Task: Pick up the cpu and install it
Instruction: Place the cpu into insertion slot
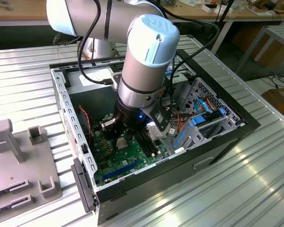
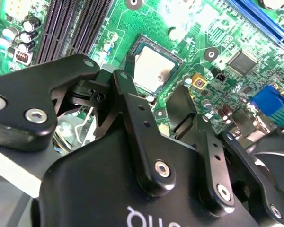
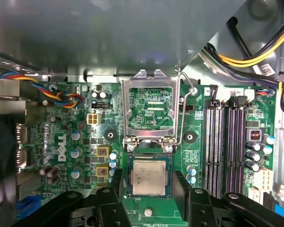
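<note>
The cpu, a square chip with a silver lid, lies flat in its socket on the green motherboard. It also shows in the second wrist view and, partly, under the tool in the exterior view. My gripper hovers low over it, open, with one black finger on each side of the socket and apart from the chip. The second wrist view shows the same straddle by the gripper. The socket's metal load plate stands swung up, and its lever is raised beside it.
The open PC case walls in the arm on all sides. Black memory slots run beside the socket. Bundled cables and a drive cage crowd one end. A grey fixture stands on the table at the exterior view's left.
</note>
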